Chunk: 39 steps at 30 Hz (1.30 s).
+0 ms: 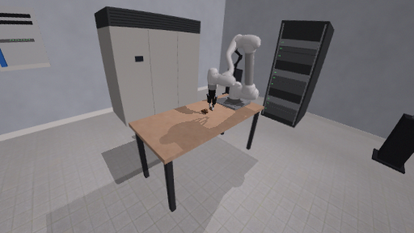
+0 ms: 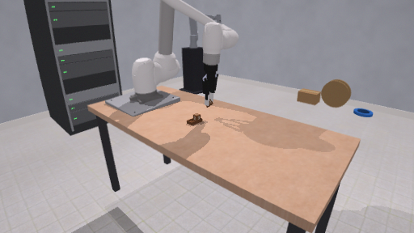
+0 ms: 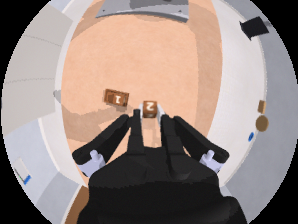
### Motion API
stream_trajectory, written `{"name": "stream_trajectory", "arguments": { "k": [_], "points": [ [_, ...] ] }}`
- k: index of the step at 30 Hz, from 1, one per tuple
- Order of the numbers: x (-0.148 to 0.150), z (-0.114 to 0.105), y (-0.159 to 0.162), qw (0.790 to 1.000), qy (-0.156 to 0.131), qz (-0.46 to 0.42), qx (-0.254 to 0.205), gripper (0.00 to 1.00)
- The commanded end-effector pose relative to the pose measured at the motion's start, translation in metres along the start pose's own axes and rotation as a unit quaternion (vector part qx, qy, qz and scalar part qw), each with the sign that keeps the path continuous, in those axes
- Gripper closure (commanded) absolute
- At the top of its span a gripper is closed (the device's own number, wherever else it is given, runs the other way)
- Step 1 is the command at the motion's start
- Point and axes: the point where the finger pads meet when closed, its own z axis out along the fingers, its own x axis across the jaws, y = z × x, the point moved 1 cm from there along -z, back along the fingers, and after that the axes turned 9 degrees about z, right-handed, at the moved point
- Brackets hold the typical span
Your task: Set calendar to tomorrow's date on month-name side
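Note:
The small brown calendar tray [image 2: 195,121] lies on the table near the robot's base, with one cube still standing in it; it also shows in the top view [image 1: 204,110] and in the wrist view [image 3: 116,96]. My gripper [image 2: 209,103] points straight down, a little above the table and beyond the tray. It is shut on the other wooden digit cube [image 3: 150,108], which shows a white mark on its visible face. The digits are readable in the wrist view: 1 on the cube in the tray, 2 on the one between my fingers.
The arm's grey base plate [image 2: 141,101] sits at the table's end. A server rack [image 2: 73,61] stands behind it. A box [image 2: 308,96], a round disc [image 2: 335,93] and a blue ring [image 2: 362,112] lie on the floor beyond the table.

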Motion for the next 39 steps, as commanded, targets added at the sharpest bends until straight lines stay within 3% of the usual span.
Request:
{"name": "stream_trajectory", "arguments": {
  "k": [1,11,18,28,35,39],
  "points": [
    [0.000,0.000,0.003,0.998,-0.010,0.000,0.066,0.83],
    [0.001,0.000,0.008,0.995,-0.015,0.000,0.097,0.83],
    [0.002,0.002,0.012,0.980,-0.031,0.000,0.195,0.83],
    [0.003,0.003,0.016,0.974,-0.035,0.000,0.225,0.83],
    [0.003,0.006,0.020,0.946,-0.050,0.000,0.319,0.83],
    [0.003,0.006,0.021,0.939,-0.053,0.000,0.339,0.83]
  ]
}}
